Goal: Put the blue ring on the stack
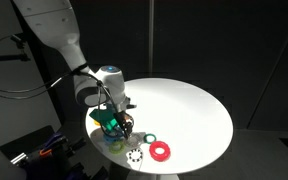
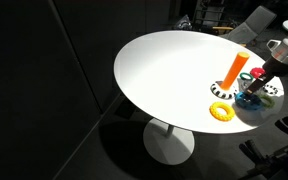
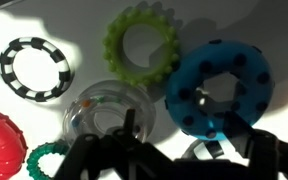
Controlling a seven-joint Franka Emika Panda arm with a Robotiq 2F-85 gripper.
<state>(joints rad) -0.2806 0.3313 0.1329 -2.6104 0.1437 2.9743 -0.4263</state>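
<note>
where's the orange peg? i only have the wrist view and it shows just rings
Observer: Outside your frame. In an exterior view the orange peg stands on its base right beside the claw.
Operator: anything on it
Observer: Its shaft looks bare. A yellow ring lies flat near its base.
Operator: how close am i to the table edge
Observer: Close. The claw hangs near the rim of the round white table.
</note>
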